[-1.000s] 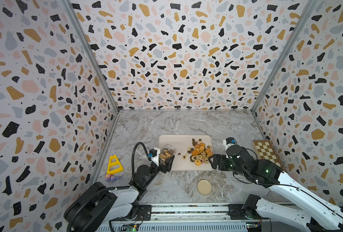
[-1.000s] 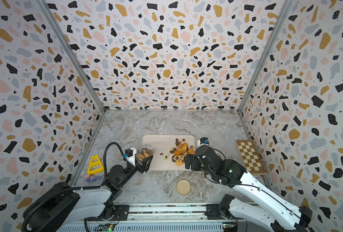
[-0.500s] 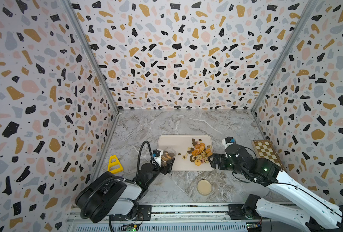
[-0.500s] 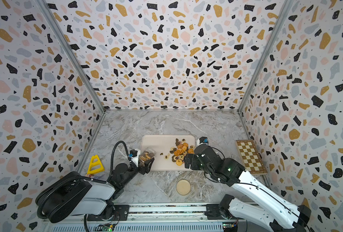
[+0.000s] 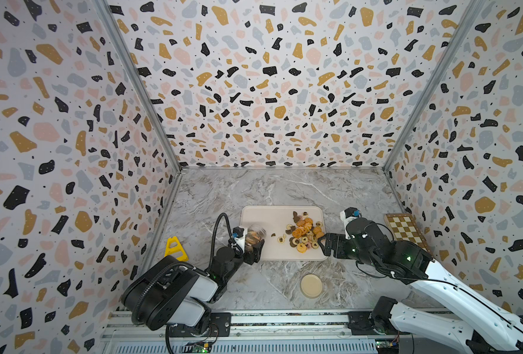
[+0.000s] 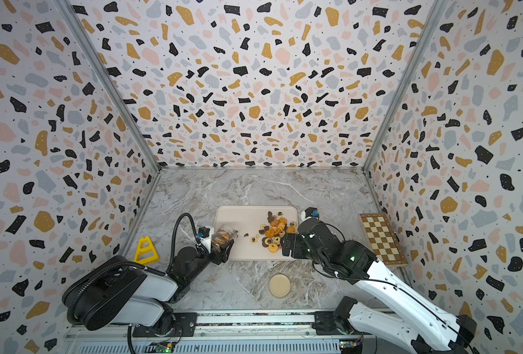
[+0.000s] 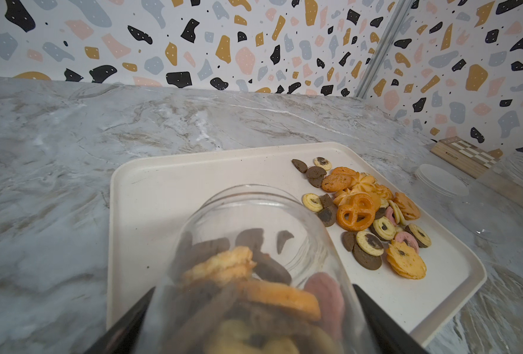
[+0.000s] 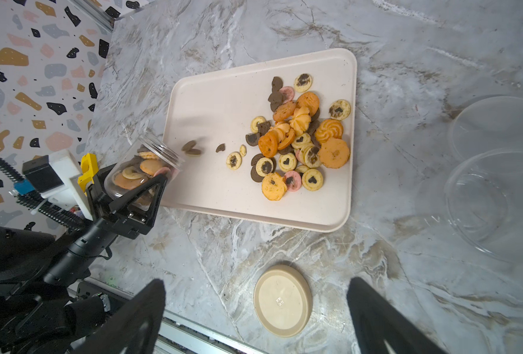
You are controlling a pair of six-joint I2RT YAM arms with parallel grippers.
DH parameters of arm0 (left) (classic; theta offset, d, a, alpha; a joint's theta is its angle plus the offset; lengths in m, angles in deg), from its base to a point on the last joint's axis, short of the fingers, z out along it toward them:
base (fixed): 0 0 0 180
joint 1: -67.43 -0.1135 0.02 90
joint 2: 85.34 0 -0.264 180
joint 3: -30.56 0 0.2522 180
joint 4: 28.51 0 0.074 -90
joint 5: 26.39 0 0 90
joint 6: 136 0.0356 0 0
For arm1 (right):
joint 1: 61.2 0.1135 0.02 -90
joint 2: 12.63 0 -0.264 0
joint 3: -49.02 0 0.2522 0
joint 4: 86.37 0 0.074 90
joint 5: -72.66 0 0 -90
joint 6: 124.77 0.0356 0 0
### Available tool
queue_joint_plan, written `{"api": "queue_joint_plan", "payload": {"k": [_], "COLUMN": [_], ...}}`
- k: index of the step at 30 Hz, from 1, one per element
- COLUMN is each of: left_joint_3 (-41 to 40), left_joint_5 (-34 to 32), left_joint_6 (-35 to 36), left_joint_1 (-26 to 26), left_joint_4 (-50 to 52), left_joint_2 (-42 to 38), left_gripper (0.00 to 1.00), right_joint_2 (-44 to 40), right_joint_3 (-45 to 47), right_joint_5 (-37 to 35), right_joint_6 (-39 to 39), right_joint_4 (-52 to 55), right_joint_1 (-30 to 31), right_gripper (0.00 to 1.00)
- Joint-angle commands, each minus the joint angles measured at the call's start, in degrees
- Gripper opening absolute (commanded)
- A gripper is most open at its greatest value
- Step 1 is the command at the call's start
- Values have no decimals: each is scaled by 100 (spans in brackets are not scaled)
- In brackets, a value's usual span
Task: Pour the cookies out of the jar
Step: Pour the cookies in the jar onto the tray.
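Note:
My left gripper is shut on the clear jar. The jar is tipped on its side, its open mouth over the left edge of the cream tray. Several cookies still lie inside it. Two dark cookies show blurred just outside the mouth. A heap of orange, brown, cream and pink cookies lies on the tray's right half. My right gripper hangs open and empty by the tray's front right corner.
A round tan lid lies on the marble in front of the tray. A chessboard sits against the right wall, a yellow triangular frame by the left wall. A clear bowl stands right of the tray.
My left arm's elbow has swung up and to the right while the jar stays at the tray's left edge. Dark cookies have come out of the mouth. The right arm has barely moved.

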Motion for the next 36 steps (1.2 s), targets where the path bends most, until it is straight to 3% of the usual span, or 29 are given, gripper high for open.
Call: {"api": "queue_joint_plan", "payload": {"k": [1,17,28,36], "left_joint_3": [283,417,722,857], "left_joint_5": [-65,-51,-195,-346], "left_joint_6": [50,33,-90,-120], "left_joint_1": [-25,-23,-28,-28], "left_joint_4": [-736,-255,1004,1434], "left_joint_2": [-142,-381,-1003,-967], "left_gripper": [0,0,0,0], "right_joint_2": [30,64,70,37], "right_joint_3": [-314,-506,-515,-570], "right_joint_5": [39,103,157,157], "right_joint_6": [23,28,94,117], "right_joint_4": [168,282,253,316], "right_joint_1": [-37,-82,-109,-109], "right_gripper": [95,95,94,94]}}
